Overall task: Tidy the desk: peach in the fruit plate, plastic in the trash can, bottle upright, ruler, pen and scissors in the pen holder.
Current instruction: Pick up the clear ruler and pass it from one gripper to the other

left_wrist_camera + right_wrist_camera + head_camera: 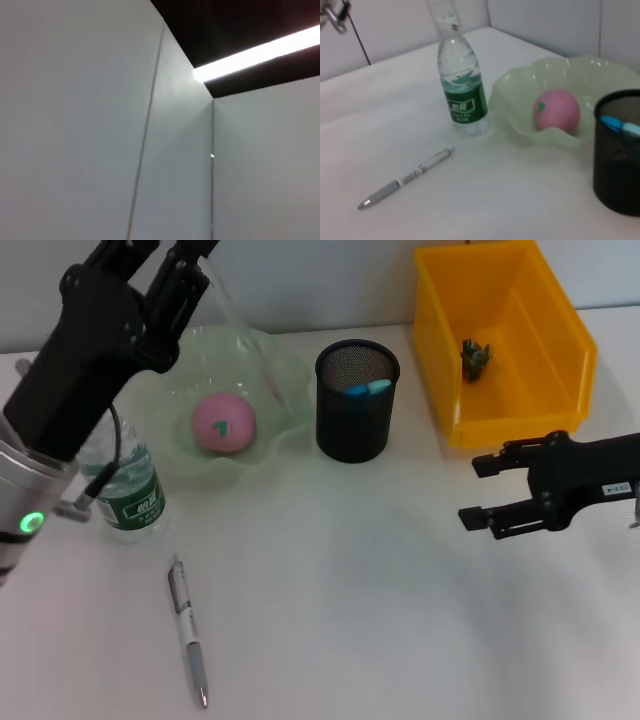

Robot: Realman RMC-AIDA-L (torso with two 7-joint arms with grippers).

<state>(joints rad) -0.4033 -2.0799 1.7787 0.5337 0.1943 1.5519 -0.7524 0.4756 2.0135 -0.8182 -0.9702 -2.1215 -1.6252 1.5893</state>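
My left gripper [190, 265] is raised at the back left, shut on a clear ruler [255, 340] that slants down over the green fruit plate [275, 455]. The pink peach [224, 423] lies in that plate. Beside the plate, the bottle [130, 490] stands upright. A silver pen [188, 630] lies on the table in front. The black mesh pen holder [357, 425] contains a blue-handled thing [366, 388]; I cannot tell if it is the scissors. A dark crumpled piece of plastic [475, 358] sits in the yellow trash can [570, 370]. My right gripper [478, 490] is open and empty at the right.
The right wrist view shows the bottle [462, 95], pen [407, 177], peach [556, 110], plate [520, 95] and holder [617, 165]. The left wrist view shows only walls and a ceiling light. A cable hangs from the left arm beside the bottle.
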